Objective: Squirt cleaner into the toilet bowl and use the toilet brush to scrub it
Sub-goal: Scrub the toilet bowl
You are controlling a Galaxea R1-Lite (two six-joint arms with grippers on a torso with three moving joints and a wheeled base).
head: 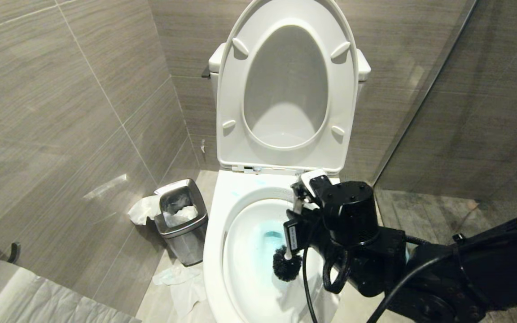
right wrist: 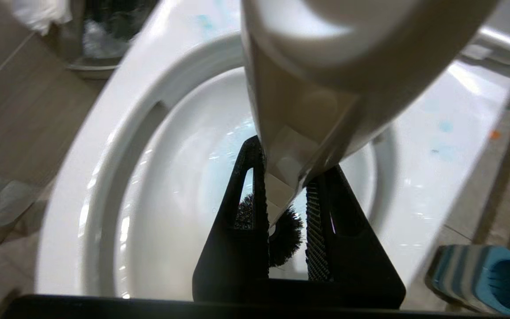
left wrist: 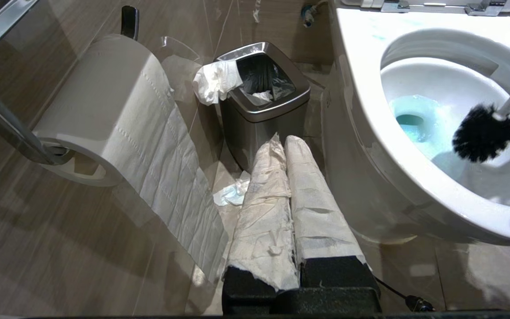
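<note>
Brush in play: right gripper [right wrist: 283, 208] pinches the long pale translucent toilet brush [head: 287, 264] by its stiff, light, likely slick stick, black bristles hanging inside the glossy white ceramic toilet bowl [head: 216, 224] above turquoise cleaner [head: 267, 235]. Left gripper [left wrist: 283, 146], paper-wrapped, sits closed, empty.

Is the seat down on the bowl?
No, in the head view the seat and lid stand upright against the tank, leaving the bowl rim bare.
</note>
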